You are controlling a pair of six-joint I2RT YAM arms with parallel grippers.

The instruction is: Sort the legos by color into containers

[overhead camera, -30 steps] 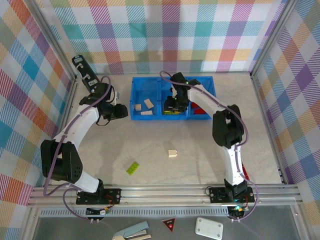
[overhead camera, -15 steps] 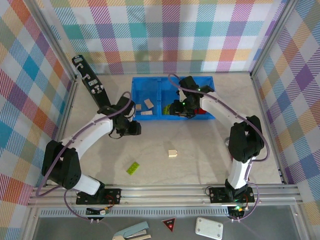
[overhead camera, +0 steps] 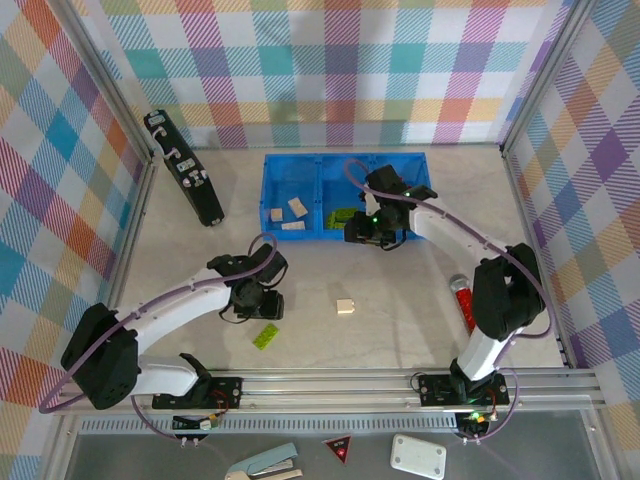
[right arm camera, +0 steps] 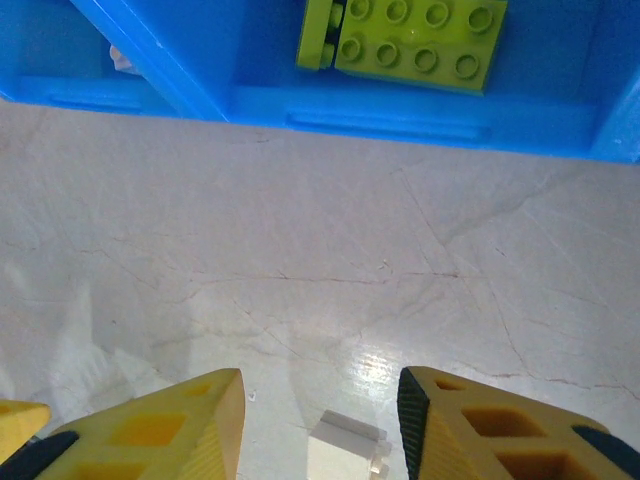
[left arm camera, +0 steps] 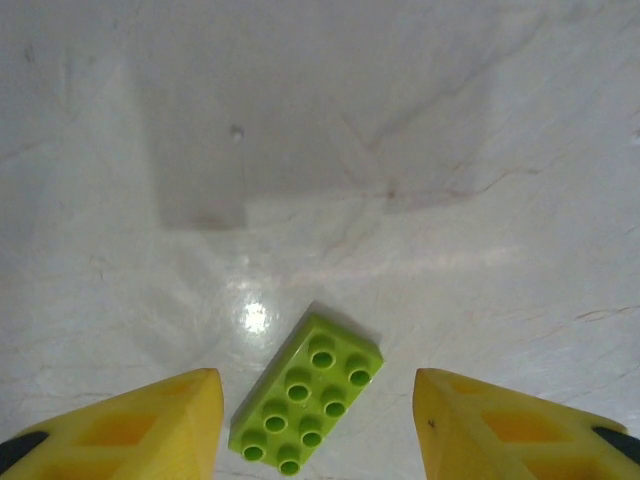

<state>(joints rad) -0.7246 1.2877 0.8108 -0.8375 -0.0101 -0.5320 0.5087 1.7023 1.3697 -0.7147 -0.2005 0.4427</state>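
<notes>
one lego (overhead camera: pixel 266 336) lies left of another lego (overhead camera: pixel 345 307), before the tray (overhead camera: pixel 300 237).

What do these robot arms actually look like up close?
Both the left arm and right arm have white links, black joints and a looping lilac cable. Their fingers are chunky yellow wedges with hollowed recesses.

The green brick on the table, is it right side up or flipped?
Right side up: the green brick lies flat, its eight studs facing up.
</notes>
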